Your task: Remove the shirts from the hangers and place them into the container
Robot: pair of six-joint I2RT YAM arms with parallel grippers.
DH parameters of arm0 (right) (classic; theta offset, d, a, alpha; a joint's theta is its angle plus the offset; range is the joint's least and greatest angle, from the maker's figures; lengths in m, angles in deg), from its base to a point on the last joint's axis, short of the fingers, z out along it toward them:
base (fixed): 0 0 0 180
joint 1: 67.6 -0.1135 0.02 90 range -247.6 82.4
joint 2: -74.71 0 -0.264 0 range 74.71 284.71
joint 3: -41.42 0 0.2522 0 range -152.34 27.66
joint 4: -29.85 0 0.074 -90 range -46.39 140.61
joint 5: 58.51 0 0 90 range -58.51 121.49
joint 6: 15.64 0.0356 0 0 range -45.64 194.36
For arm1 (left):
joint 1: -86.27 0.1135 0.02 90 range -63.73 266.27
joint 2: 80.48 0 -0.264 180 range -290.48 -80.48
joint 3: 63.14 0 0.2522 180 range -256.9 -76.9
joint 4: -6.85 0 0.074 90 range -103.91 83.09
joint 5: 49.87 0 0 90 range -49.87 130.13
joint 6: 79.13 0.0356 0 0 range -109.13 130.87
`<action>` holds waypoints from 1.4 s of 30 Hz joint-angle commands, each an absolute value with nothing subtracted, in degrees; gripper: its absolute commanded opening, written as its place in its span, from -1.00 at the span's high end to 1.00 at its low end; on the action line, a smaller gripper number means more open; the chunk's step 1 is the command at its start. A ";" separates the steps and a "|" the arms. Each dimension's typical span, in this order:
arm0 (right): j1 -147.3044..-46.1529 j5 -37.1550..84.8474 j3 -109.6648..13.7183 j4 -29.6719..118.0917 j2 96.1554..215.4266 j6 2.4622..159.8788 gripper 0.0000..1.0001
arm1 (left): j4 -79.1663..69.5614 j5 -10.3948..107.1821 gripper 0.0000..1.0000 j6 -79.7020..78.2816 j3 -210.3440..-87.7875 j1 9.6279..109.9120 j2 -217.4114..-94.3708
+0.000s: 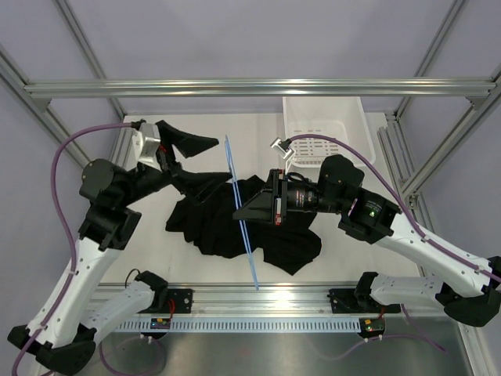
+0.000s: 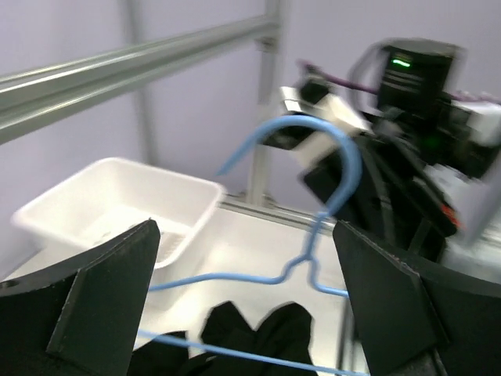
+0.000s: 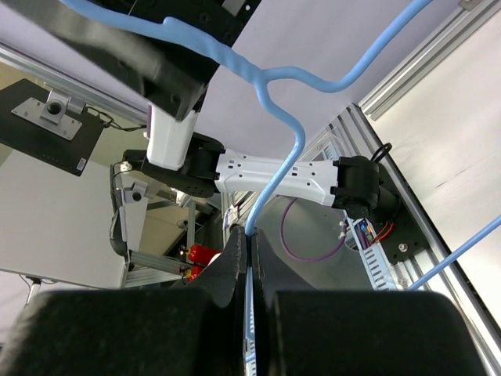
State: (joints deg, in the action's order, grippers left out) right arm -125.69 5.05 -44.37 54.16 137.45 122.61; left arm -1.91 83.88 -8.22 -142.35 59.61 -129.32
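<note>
Black shirt crumpled, loose; thin light-blue hanger crossing it.

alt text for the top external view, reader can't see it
The right gripper is shut on a light-blue hanger, holding it over a crumpled black shirt on the white table. The left gripper is open at the shirt's far left edge, and a white basket sits far right with no shirt visible in it.

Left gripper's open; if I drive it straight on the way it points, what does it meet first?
Probably the light-blue hanger, crossing just ahead of the open left gripper; the right arm lies beyond it. Depth is unclear.
</note>
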 commanded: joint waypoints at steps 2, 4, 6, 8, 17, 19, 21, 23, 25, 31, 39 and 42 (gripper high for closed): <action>-126.40 6.43 -46.52 53.54 136.23 121.73 1.00 | -14.18 52.40 -0.98 -3.55 -141.41 59.46 -122.77; -126.40 6.79 -47.31 54.16 136.93 121.21 1.00 | -19.96 43.25 -0.98 -3.55 -141.23 59.46 -119.78; -126.40 8.19 -48.71 54.78 137.64 120.50 1.00 | -22.54 29.98 -0.98 -4.86 -140.80 59.46 -117.41; -126.31 10.20 -50.12 55.04 139.30 119.01 1.00 | -23.78 19.37 -0.98 -5.04 -138.60 59.46 -113.37; -125.52 8.99 -65.93 51.27 154.94 117.25 1.00 | -34.85 -1.26 -0.98 -7.76 -139.47 59.46 -109.75; -124.56 8.03 -69.18 49.25 158.90 118.65 1.00 | -36.78 -2.66 -0.98 -8.20 -139.74 59.46 -109.67; -123.59 6.62 -72.34 48.01 162.66 120.05 1.00 | -37.40 -3.19 -0.98 -8.64 -139.56 59.46 -108.79; -122.19 6.00 -74.72 47.22 164.96 120.50 1.00 | -37.84 -5.12 -0.98 -8.99 -139.13 59.46 -107.91; -120.87 5.39 -78.06 46.87 168.04 121.37 1.00 | -39.33 -7.40 -0.98 -9.52 -139.12 59.46 -107.64; -117.70 2.49 -84.40 46.08 174.20 123.13 1.00 | -38.37 -6.02 -0.98 -8.55 -138.16 59.46 -106.41; -115.59 0.99 -84.67 44.23 176.93 126.46 1.00 | -37.93 -4.96 -0.98 -7.76 -138.68 59.46 -105.80; -115.76 1.08 -81.69 39.40 176.14 127.61 1.00 | -37.58 -4.69 -0.98 -7.41 -138.86 59.55 -105.97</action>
State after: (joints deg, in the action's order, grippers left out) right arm -116.94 1.82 -83.03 45.90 175.88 124.07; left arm -39.86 -3.81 -8.14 -138.26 59.57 -106.66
